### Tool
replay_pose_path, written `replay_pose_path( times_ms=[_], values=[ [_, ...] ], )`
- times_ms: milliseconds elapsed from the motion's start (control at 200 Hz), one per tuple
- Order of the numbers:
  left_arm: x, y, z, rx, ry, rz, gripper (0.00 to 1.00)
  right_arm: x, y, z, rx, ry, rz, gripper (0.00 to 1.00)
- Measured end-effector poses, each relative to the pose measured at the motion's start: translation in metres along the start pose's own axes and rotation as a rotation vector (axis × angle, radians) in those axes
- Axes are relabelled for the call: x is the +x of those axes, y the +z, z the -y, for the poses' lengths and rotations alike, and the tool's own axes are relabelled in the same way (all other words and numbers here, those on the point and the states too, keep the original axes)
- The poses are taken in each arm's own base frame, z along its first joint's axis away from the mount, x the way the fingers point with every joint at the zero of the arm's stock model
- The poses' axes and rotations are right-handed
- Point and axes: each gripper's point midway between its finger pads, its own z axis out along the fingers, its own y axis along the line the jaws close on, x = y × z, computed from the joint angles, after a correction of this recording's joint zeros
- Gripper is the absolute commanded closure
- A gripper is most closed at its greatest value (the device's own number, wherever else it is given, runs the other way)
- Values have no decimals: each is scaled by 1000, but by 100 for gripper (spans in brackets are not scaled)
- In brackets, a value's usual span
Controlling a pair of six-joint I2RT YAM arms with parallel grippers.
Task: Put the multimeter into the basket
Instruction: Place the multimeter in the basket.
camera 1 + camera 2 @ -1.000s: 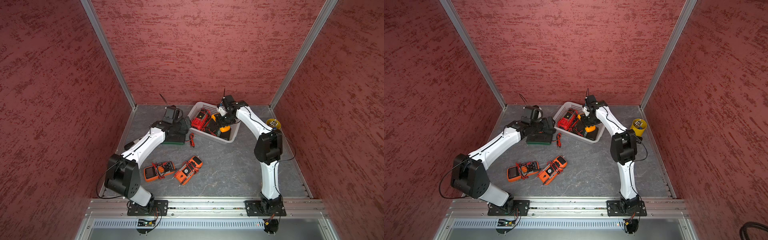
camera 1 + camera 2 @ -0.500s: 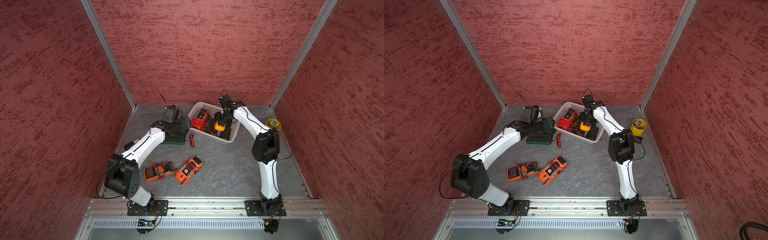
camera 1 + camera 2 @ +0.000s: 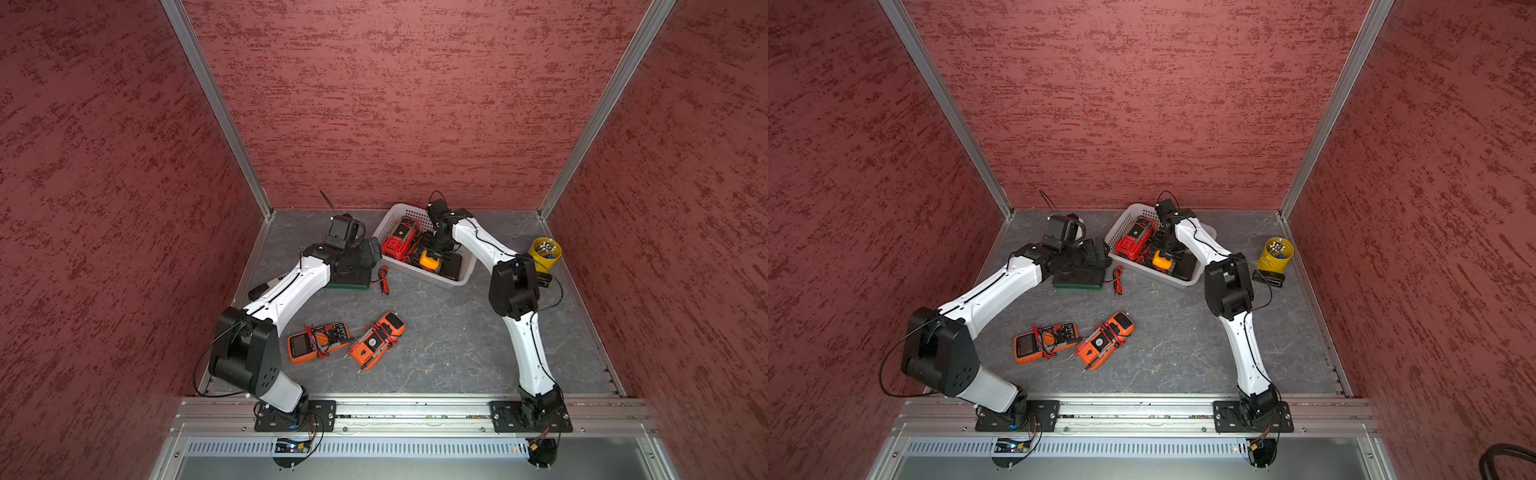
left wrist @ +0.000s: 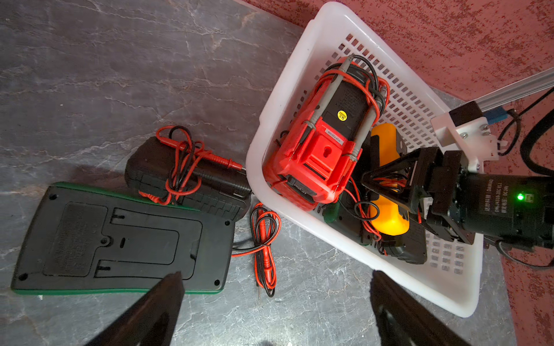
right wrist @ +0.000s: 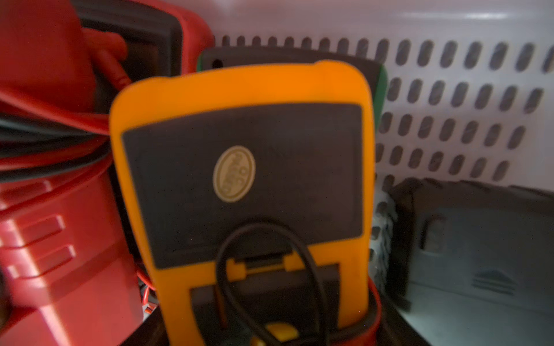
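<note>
Multimeter (image 4: 388, 220) in yellow is gripped by the right hand (image 4: 389, 185) inside the far basket (image 4: 299, 51), right of a red meter (image 4: 323, 143); it should be laid flat before release. Meanwhile the left hand (image 4: 275, 275) is spread wide above the desk (image 4: 120, 75).

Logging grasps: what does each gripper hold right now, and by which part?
The right gripper grips the yellow multimeter across its middle, inside the basket; the exact contact is hidden. The left gripper is open and holds nothing.

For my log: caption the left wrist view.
Open left tool by a face-down green multimeter; right tool holds a yellow multimeter in the white basket beside a red one.
</note>
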Motion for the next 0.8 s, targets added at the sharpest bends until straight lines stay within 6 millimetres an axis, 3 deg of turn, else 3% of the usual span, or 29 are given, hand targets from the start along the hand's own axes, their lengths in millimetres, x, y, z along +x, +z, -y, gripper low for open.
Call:
replay_pose_path(
  times_ms=[90,130,155,536,802],
  values=[
    [0,0,0,-1,0,0,0,0,1,-5,-21,23,-4,15],
    [0,0,0,-1,0,0,0,0,1,-7,-32,28,-2,3],
    [0,0,0,-1,0,0,0,0,1,-9,-38,35,-3,1],
    [0,0,0,-1,7,0,0,2,-2,-19,-73,37,-3,4],
    [0,0,0,-1,7,0,0,13,-36,-25,-147,28,13,11]
  ],
)
